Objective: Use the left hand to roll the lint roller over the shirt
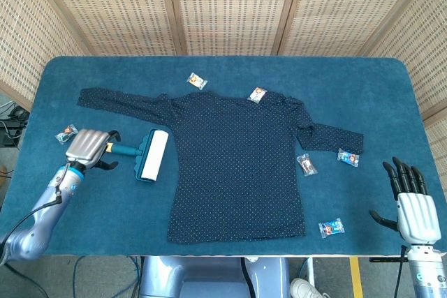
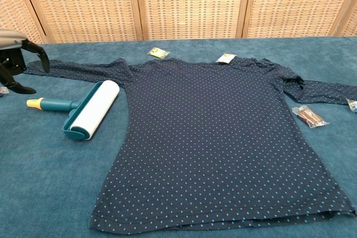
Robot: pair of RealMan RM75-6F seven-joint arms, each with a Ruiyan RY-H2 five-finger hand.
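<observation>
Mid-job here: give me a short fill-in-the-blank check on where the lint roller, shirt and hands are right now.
1. The lint roller lies on the table beside the shirt's ____ sleeve side as seen in the head view.
2. The ____ hand hovers over the roller's handle end.
3. The right hand holds ____.
4. The cap at the end of the roller's handle is ____ in colour.

Missing words: left; left; nothing; yellow

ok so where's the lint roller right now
In the head view the lint roller lies on the table's left side, just off the shirt's left edge, with the left hand over its handle end.
</observation>
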